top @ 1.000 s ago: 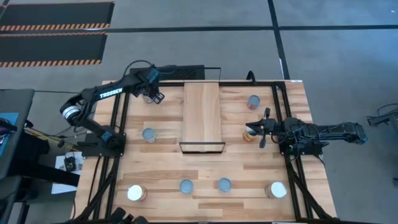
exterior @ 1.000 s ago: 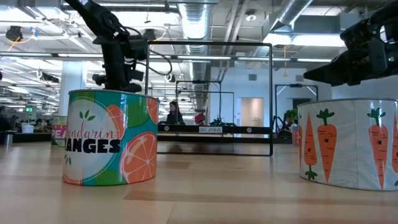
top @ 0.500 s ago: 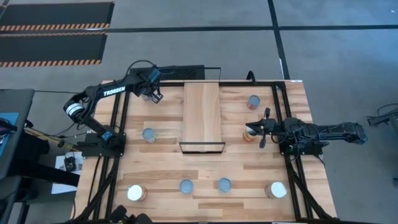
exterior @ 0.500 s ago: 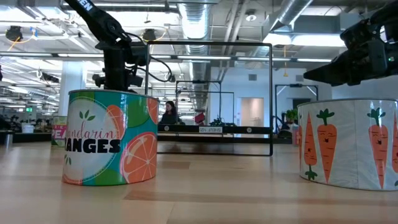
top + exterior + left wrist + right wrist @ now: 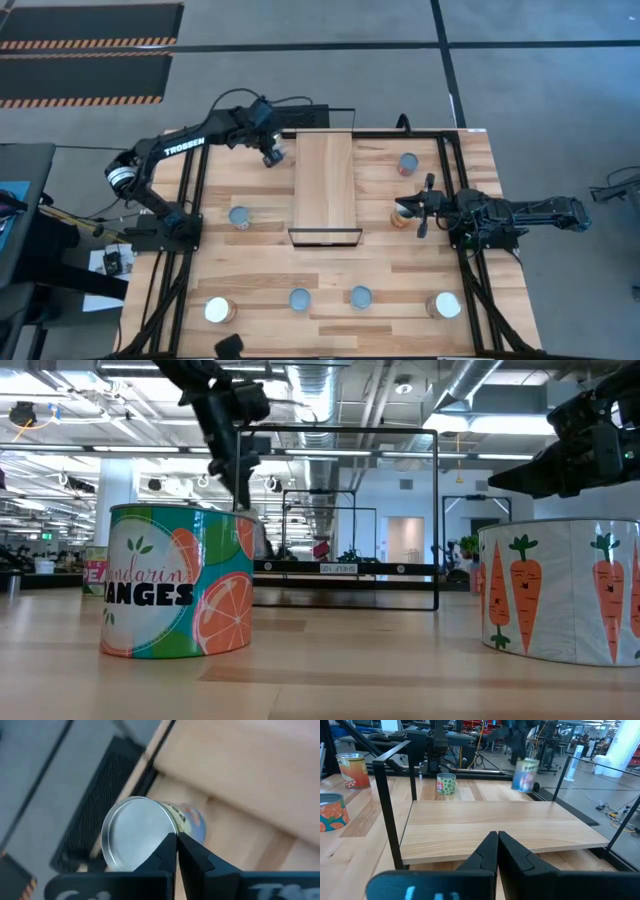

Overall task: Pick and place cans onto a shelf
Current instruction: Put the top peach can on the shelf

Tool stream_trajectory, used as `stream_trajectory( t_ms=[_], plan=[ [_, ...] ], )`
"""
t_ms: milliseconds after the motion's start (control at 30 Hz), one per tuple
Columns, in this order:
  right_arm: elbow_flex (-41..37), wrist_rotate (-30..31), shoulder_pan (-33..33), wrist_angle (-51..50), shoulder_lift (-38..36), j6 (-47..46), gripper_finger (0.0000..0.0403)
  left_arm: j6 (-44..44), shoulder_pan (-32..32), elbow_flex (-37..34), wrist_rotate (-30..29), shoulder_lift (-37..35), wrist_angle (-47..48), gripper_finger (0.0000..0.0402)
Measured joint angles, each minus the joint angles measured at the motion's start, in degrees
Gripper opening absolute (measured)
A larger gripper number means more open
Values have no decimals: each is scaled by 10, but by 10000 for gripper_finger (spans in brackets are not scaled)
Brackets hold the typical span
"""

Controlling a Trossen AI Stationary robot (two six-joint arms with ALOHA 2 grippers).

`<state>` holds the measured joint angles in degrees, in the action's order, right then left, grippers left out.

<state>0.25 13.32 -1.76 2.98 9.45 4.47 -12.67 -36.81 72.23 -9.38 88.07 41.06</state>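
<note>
My left gripper (image 5: 272,155) hangs over the table's far side, just left of the shelf (image 5: 325,185), and is shut on a can with a grey metal top (image 5: 135,837). The right wrist view shows that can (image 5: 525,774) in the air beyond the shelf's far edge (image 5: 495,827). My right gripper (image 5: 424,205) waits shut at the shelf's right side, beside another can (image 5: 400,215). The other cans stand upright on their bases on the table: one at the far right (image 5: 408,163), one at the left (image 5: 239,216), and several along the near edge (image 5: 300,298). My left gripper meets the can at the rim of its metal top (image 5: 167,832), where the top joins the side wall. Its fingers come slanting down from above. The fingertips hide the exact place of contact. The can is lifted clear of the table and tilted, hanging below the fingers.
A black metal frame (image 5: 382,795) stands up at the shelf's end. Black rails (image 5: 195,200) run along both sides of the table. In the low view an orange-print can (image 5: 180,580) and a carrot-print can (image 5: 560,590) stand close to the camera.
My left gripper has taken hold of the can at the table's far left, risen with it and moved right toward the shelf, rolling as it went. The can, which stood on the table, now hangs tilted and clear of it.
</note>
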Motion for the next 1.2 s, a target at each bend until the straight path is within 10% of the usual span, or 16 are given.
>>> stream_trajectory(
  t_ms=[600,1200],
  plan=[
    [0,0,0,0,0,0,33,-21,86,46,-3,45,-109,0],
    [0,-1,0,0,0,0,33,-46,100,278,17,219,-34,0]
  ],
)
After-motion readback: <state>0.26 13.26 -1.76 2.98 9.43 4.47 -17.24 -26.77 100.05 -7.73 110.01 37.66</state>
